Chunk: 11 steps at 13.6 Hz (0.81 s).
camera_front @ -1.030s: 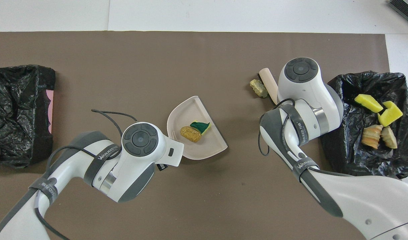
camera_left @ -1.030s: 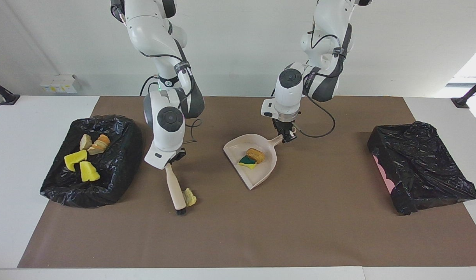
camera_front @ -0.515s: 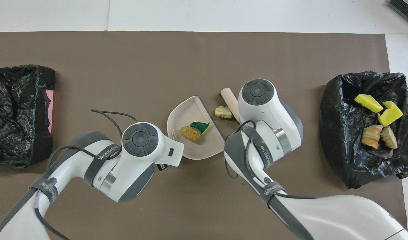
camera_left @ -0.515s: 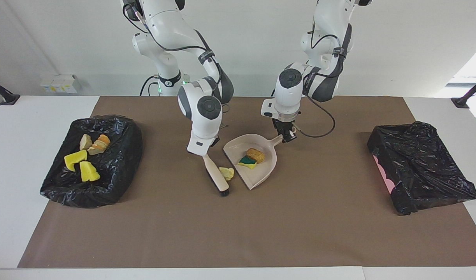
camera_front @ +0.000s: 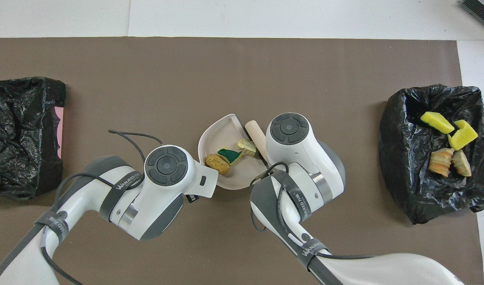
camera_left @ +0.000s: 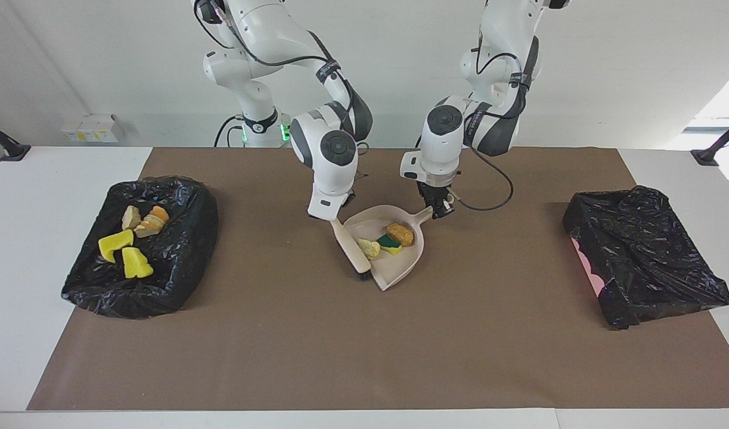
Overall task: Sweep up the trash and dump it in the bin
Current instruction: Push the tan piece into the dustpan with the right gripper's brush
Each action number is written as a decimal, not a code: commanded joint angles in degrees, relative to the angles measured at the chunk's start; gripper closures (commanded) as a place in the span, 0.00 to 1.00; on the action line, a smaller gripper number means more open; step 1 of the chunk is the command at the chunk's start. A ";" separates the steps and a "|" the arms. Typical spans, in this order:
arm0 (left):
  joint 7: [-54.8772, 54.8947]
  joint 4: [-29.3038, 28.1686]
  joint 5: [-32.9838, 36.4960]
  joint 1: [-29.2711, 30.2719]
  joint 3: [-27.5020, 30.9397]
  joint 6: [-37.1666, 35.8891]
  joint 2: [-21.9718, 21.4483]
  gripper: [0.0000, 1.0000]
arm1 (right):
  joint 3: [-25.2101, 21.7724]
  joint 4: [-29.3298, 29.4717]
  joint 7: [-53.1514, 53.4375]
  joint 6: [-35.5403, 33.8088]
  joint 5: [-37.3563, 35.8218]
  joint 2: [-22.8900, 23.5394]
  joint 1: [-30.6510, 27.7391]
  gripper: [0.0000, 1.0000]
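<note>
Bracing the dustpan by its handle, left gripper jaws clenched; right gripper jaws clenched on the brush, pushing the pale sponge scrap inside the dustpan.

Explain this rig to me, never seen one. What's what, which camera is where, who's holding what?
Two white robot arms work at a table covered with a brown mat. One camera faces the robots from across the table; the other looks down from above their own end.

The right gripper is shut on a beige brush, its bristles at the dustpan's open edge. The left gripper is shut on the handle of a beige dustpan, which holds three scraps.

At the right arm's end, a black-lined bin holds four more scraps. At the left arm's end lies another black bag.
</note>
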 commanded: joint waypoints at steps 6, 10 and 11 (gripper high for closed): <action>4.79 -0.26 -0.46 0.97 -0.03 0.10 -0.44 1.00 | 0.46 -6.43 5.78 0.18 7.27 -5.68 5.27 1.00; 10.03 -0.09 -0.46 0.97 1.18 0.27 -0.27 1.00 | -0.07 -5.81 5.35 -0.52 7.09 -6.46 0.81 1.00; 12.85 0.00 -0.46 0.97 2.07 0.27 -0.18 1.00 | -0.16 -5.47 5.17 -1.66 6.74 -6.64 -1.04 1.00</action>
